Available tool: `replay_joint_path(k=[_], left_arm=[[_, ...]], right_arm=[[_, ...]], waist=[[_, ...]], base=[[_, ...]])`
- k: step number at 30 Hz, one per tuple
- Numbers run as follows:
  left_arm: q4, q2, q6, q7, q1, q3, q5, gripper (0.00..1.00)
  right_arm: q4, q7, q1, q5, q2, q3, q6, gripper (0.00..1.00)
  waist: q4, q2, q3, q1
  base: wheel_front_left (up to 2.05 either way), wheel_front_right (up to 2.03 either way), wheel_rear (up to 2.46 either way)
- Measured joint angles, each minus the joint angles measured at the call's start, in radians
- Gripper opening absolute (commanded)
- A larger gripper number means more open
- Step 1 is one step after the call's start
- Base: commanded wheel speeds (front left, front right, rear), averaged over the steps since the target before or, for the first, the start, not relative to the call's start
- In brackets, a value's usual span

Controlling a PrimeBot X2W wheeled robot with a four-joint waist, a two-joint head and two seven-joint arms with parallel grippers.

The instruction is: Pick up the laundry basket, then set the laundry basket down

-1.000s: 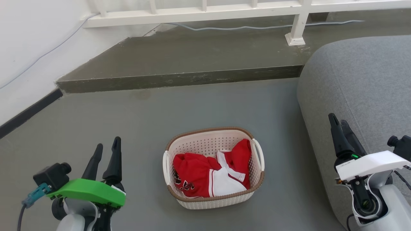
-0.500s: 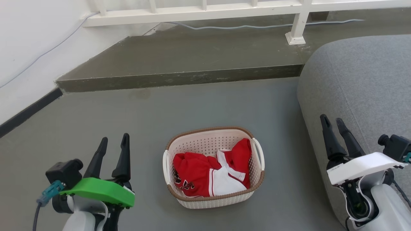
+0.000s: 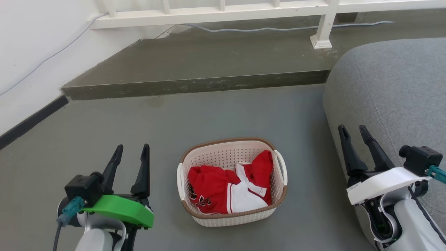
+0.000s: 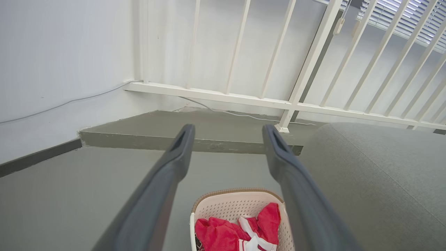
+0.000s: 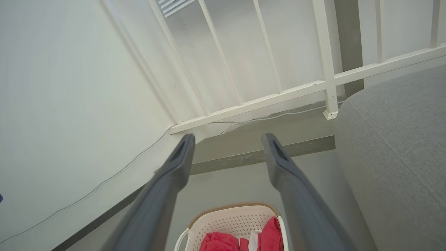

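My left claw (image 3: 133, 146) hangs at the lower left, fingers parted and empty; my right claw (image 3: 352, 127), likewise spread and empty, stands at the lower right beside the grey sofa (image 3: 390, 87). Between them, touched by neither, the laundry basket (image 3: 240, 219) sits on the grey floor (image 3: 139, 118) holding red-and-white clothing (image 3: 216, 188); beyond it comes a low step (image 3: 195, 85), then a white railing (image 3: 216, 14).

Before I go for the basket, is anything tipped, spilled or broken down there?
Nothing stands out. The laundry basket sits upright on the floor, the red-and-white clothing all inside it, both side handles intact. The left gripper and right gripper are open, one on each side, clear of it.
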Motion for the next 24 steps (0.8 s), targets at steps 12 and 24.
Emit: replay_joint_path(k=[12,24], left_arm=[[-0.012,-0.001,0.000,-0.042,-0.003,-0.010,0.137,1.00],[-0.014,-0.002,0.000,-0.043,-0.009,-0.008,0.160,1.00]], right_arm=[[0.000,-0.039,-0.014,-0.145,-0.001,0.005,0.000,1.00],[0.006,-0.046,-0.014,-0.171,0.013,-0.014,0.000,1.00]], waist=[[0.001,0.0000,0.002,0.0000],[0.002,0.0000,0.007,0.0000]], base=[[0.00,0.00,0.00],[0.00,0.00,0.00]])
